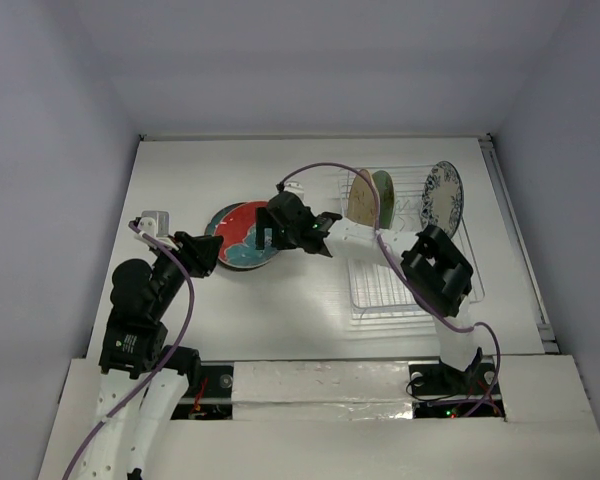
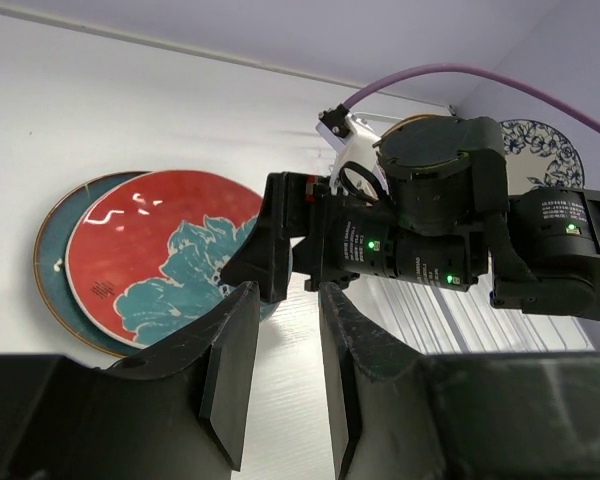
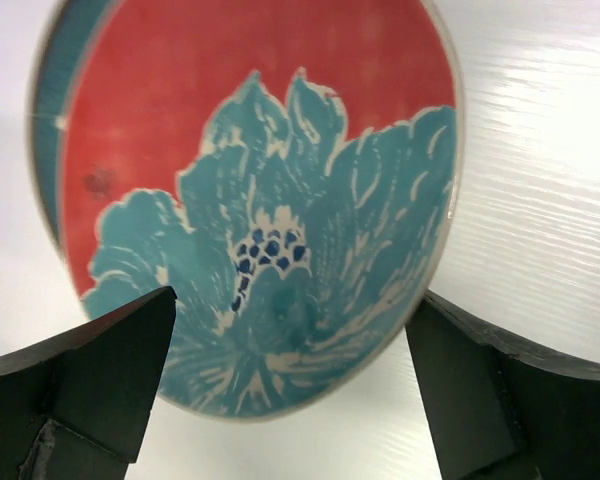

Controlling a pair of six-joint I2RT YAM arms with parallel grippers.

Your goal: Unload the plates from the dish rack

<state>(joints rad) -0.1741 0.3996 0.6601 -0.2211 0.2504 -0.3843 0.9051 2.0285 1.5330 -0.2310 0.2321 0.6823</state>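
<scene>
The red plate with teal flower (image 1: 242, 236) lies flat on the dark teal plate (image 1: 218, 219) on the table, left of the dish rack (image 1: 412, 290). My right gripper (image 1: 268, 234) hovers over the red plate's right rim, jaws wide open and holding nothing; in the right wrist view the red plate (image 3: 250, 150) fills the space ahead of the gripper (image 3: 290, 385). My left gripper (image 1: 206, 251) sits just left of the stack, its fingers a little apart and empty (image 2: 288, 300). The tan plate (image 1: 360, 199), pale green plate (image 1: 383, 188) and white blue-rimmed plate (image 1: 442, 198) stand upright in the rack.
The right arm (image 1: 435, 265) stretches over the rack's near half. Walls close the table on the left, back and right.
</scene>
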